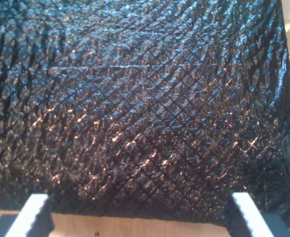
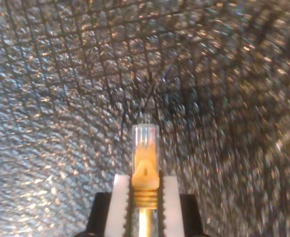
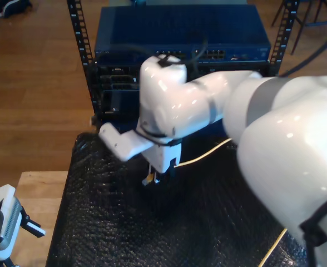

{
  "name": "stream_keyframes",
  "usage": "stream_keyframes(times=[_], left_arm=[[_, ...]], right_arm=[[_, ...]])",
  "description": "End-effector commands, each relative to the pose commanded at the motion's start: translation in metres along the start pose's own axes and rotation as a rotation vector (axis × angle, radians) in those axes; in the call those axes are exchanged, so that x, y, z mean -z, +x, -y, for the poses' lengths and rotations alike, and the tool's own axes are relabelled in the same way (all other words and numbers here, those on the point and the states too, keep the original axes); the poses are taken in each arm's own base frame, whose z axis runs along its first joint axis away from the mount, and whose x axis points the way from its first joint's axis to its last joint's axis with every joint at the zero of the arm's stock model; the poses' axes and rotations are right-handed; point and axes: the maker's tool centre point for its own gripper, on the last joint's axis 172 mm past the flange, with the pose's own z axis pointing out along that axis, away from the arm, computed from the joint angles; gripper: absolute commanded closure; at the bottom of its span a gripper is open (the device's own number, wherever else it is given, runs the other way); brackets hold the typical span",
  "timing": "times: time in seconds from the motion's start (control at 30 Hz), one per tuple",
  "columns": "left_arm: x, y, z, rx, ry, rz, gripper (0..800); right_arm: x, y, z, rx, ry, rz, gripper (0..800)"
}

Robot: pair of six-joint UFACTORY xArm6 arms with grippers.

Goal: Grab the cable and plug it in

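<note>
One plug pinched, one gripper idle.
Near the exterior view's lower left, my first gripper [image 1: 135,217] waits spread above the mat [image 3: 124,222]; mid-mat, my second gripper [image 2: 144,197] pinches the cable [image 3: 208,153] behind its plug [image 2: 145,148], apparently square — any tilt could jam it at the rack [image 3: 180,50] beyond.

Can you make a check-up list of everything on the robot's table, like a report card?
Surface: black bubbly mat over a wooden table.
Job's things: yellow cable with its clear plug pointing at the mat, not plugged in.
Clutter: nothing seen.
Grippers: my second gripper is shut on the cable just behind the plug; my first gripper is open, holding nothing, at the mat's edge.
Cables: yellow cable trails across the mat toward the exterior view's right.
Surroundings: blue rack box with ports, wooden floor.
</note>
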Motion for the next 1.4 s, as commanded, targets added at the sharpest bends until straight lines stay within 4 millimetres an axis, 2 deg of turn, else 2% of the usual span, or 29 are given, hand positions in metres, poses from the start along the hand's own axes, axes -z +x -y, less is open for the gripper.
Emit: stream_keyframes(times=[0.23,0.43,0.53,0.73,0.93,1.1,1.23,1.4], left_arm=[[0.000,0.021,0.001,-0.007,-0.015,-0.022,0],[-0.014,0.056,0.005,-0.008,-0.052,-0.033,0],[-0.020,0.071,0.007,0.006,-0.069,-0.036,0],[-0.018,0.108,0.023,-0.016,-0.056,-0.058,0],[-0.027,0.130,0.023,-0.044,-0.082,-0.059,0],[-0.036,0.151,0.021,-0.050,-0.105,-0.076,0],[-0.035,0.158,0.033,-0.063,-0.064,-0.069,0],[-0.037,0.173,0.038,-0.080,-0.069,-0.064,0]], right_arm=[[0.025,-0.015,0.021,-0.105,0.041,-0.047,796],[0.041,-0.031,0.048,-0.211,0.066,-0.056,796],[0.051,-0.030,0.059,-0.257,0.051,-0.095,794],[0.081,-0.035,0.070,-0.333,-0.010,-0.169,794],[0.099,-0.047,0.082,-0.405,-0.050,-0.189,794],[0.124,-0.059,0.086,-0.452,-0.109,-0.200,794],[0.142,-0.058,0.090,-0.495,-0.129,-0.234,794],[0.167,-0.057,0.098,-0.542,-0.150,-0.301,794]])
